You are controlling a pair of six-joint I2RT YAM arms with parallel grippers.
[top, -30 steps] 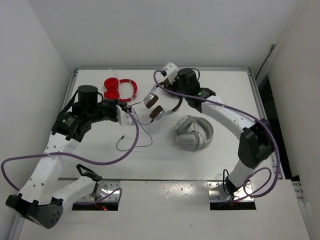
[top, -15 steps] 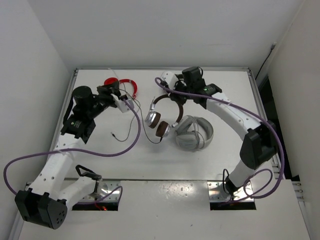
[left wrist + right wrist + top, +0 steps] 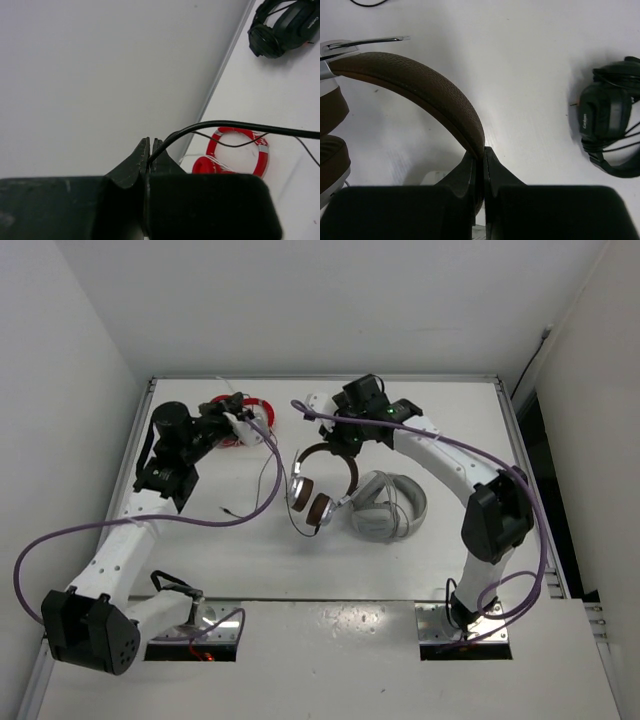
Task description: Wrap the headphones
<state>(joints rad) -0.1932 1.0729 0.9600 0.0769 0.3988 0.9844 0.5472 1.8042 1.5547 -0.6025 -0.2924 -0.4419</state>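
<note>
The right gripper (image 3: 483,150) is closed on the brown headband (image 3: 420,82) of the headphones (image 3: 318,507), pinching it near the crown. This grip appears intended to anchor the set, leaving the ear cups and the rest of the band clear to receive turns of cable. In the top view the headphones occupy the centre of the table (image 3: 330,560), with the ear cups toward the lower part of the frame and the lower cup just beside the grey headphones (image 3: 385,505) to the right. Whether the cups rest on the surface or hang just above it cannot be determined. The left gripper (image 3: 150,142) is closed on the thin black cable (image 3: 235,123) and is held at the upper left of the top view, over the red headphones (image 3: 205,166). Holding the cable well apart from the headset draws it out into a single run that can be guided. The remaining slack drops to the table, and its loose end lies at left centre. No turns of cable are visible on the band, so the wrap is judged to be at an early stage. The black headphones (image 3: 612,130) lie apart from the work and play no part in it.
</note>
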